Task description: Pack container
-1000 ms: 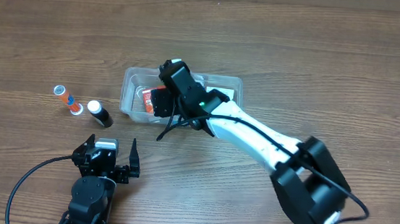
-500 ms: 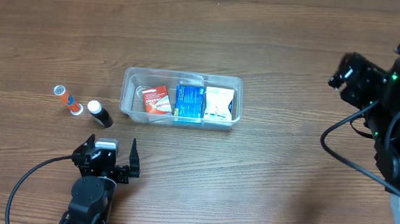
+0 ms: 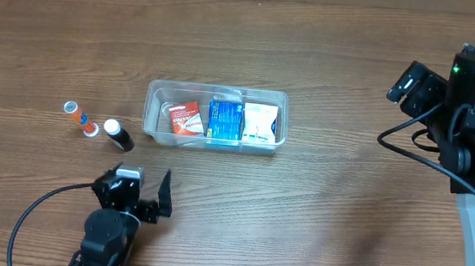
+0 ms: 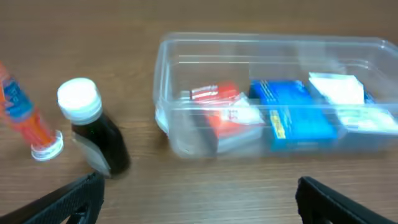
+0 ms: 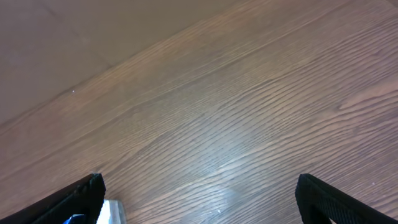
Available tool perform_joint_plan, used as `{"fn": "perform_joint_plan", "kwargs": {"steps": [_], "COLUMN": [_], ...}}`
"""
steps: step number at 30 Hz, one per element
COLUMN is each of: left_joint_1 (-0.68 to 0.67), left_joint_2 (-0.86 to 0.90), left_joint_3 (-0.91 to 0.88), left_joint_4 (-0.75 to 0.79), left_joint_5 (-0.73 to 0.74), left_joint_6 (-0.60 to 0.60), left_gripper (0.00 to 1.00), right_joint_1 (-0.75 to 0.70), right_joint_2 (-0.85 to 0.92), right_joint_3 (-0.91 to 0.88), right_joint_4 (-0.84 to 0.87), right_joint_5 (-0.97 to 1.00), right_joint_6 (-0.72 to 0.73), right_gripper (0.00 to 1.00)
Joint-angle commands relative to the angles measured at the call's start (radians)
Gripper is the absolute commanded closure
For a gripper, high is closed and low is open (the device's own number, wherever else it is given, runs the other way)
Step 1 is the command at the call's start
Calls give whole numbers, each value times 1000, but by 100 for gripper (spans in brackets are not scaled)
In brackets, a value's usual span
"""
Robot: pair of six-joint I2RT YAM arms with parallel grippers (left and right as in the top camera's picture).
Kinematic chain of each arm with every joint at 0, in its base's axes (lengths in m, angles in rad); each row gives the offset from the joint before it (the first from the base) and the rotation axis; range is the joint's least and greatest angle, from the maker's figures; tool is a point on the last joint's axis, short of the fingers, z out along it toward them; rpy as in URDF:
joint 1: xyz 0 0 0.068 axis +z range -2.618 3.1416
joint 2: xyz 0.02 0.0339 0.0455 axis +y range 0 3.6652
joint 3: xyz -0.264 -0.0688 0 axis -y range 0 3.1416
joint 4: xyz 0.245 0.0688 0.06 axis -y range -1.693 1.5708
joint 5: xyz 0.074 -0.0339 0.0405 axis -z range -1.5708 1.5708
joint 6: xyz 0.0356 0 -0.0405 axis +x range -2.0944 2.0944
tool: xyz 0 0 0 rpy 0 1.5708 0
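The clear container (image 3: 155, 107) sits mid-table with a red box (image 3: 186, 118), a blue box (image 3: 225, 121) and a white box (image 3: 260, 123) lying side by side inside. The left wrist view shows the same container (image 4: 273, 42) and red box (image 4: 227, 112) just ahead. My left gripper (image 3: 140, 187) is open at the near edge, short of the container, its jaws (image 4: 199, 205) empty. Far off to the right, my right gripper (image 3: 403, 84) hangs open above bare wood, nothing between its fingers (image 5: 74, 199).
A dark bottle with a white cap (image 3: 118, 135) and an orange tube (image 3: 81, 118) lie left of the container; both also show in the left wrist view, the bottle (image 4: 93, 134) and the tube (image 4: 25, 118). Cables trail from both arms.
The right arm has pulled away from the container to the far right, leaving the red box inside, and its jaws have opened. The left gripper has turned slightly.
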Motion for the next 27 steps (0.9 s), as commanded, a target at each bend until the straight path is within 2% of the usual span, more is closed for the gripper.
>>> {"fn": "perform_joint_plan", "kwargs": {"steps": [1,5,8,10,14,15,16,18,19,23,27], "left_joint_1": [-5,-5,-5,-5,-5,-5,-5,-5,-5,-3,-3], "left_joint_2": [97,469,737,840,1098,1168,1236,1352,1424,1600,1741], "left_joint_3": [261,729,1069,1166,1230,1242,1250,1250,1250,1249,1249], "left_joint_4": [-118,-394,-555,-531,-553,-564,-576,-591,-602,-578,-498], "left_joint_5": [10,-22,40,114,171,204,223,237,237,235,57], "left_joint_6": [-86,-108,-98,-108,-145,-150,-170,-213,-239,-275,-383], "left_gripper": [0,0,0,0,0,8,21,57,78,94,96], "right_joint_1": [-4,-4,-4,-4,-4,-4,-4,-4,-4,-4,-4], "right_joint_2": [8,8,8,8,8,8,8,8,8,8,8], "right_joint_3": [4,4,4,4,4,4,4,4,4,4,4], "right_joint_4": [4,4,4,4,4,4,4,4,4,4,4], "right_joint_5": [0,0,0,0,0,0,0,0,0,0,0], "right_joint_6": [0,0,0,0,0,0,0,0,0,0,0], "right_gripper": [0,0,0,0,0,0,0,0,0,0,0]}}
